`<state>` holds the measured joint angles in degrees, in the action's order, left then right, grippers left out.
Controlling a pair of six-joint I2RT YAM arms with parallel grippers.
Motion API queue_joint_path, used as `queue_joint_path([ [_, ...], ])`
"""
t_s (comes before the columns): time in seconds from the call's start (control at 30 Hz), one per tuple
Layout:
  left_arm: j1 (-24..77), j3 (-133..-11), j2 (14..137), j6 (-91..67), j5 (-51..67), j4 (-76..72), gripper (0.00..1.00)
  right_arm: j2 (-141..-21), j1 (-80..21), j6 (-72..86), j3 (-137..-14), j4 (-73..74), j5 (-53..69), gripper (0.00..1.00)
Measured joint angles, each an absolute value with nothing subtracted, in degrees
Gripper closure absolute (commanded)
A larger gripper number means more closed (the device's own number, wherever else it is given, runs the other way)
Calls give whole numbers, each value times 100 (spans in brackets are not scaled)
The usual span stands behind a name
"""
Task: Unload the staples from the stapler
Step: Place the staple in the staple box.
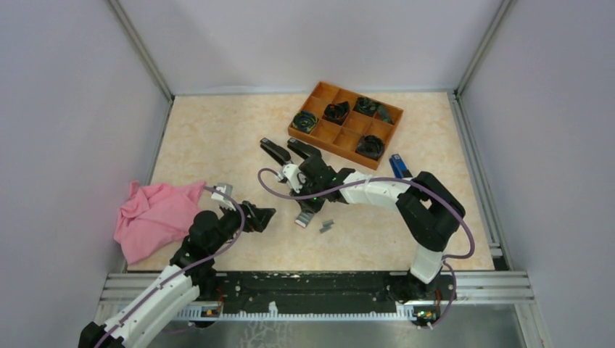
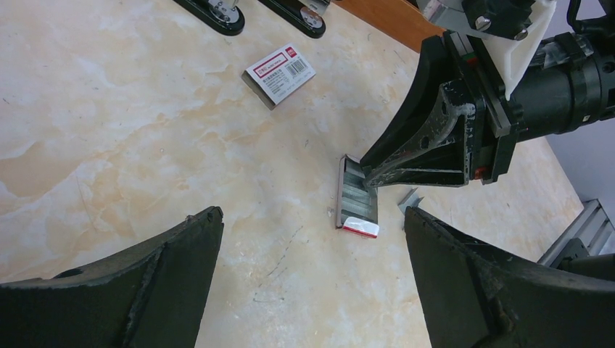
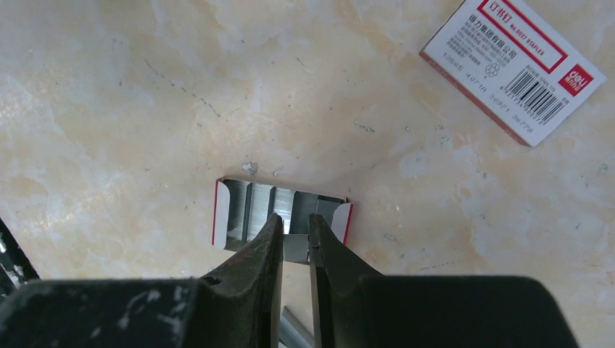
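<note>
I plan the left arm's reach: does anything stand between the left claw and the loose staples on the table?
Yes. From the left claw, the open tray and the right claw over it lie before the staples.

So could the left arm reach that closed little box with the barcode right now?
Probably yes. The left gripper is open and the box lies flat on bare table ahead of it; the right gripper sits off to the side, over the open tray.

The right pincer [image 3: 294, 221] hides part of the open tray [image 3: 233, 210]; its grip is unclear.
</note>
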<state>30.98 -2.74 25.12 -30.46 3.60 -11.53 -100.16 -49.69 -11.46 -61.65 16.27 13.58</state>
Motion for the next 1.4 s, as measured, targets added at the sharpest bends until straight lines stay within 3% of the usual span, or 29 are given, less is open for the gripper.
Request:
queue_joint_path([
  [1.03,3098,-298,2366,-3162,585,-926,0,-10092,-4974,-1214,-6342,1852,1382,75],
  [1.27,3098,-279,2517,-3446,956,-1236,0,-9572,-4963,-1514,-6261,1959,1839,52],
  [1.4,3098,-169,2783,-3726,1227,-1608,0,-9129,-4818,-1555,-6152,1927,2156,46],
])
